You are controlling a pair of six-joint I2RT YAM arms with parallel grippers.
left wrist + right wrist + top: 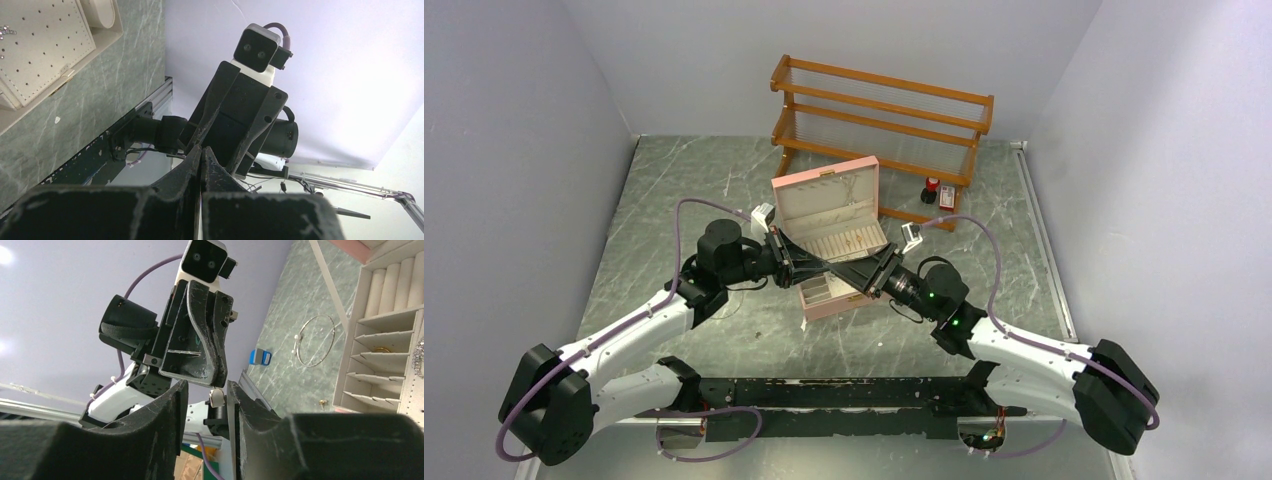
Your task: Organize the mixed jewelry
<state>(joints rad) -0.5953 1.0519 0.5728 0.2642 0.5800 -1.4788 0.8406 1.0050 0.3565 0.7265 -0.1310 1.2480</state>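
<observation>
The shut left gripper (pixel 201 152) meets the part-open right gripper (pixel 206 390) tip to tip, with a tiny pale bead (pixel 216 397) seemingly between the right's jaws. A thin silvery wire loop (pixel 315 340) lies left of centre on the green marbled desk (pixel 280 340).

The top external camera looks down from above and behind over the whole table (pixel 674 190), while both wrist cameras sit close, tilted upward, facing each other, sharing the pink box (pixel 826 205).
</observation>
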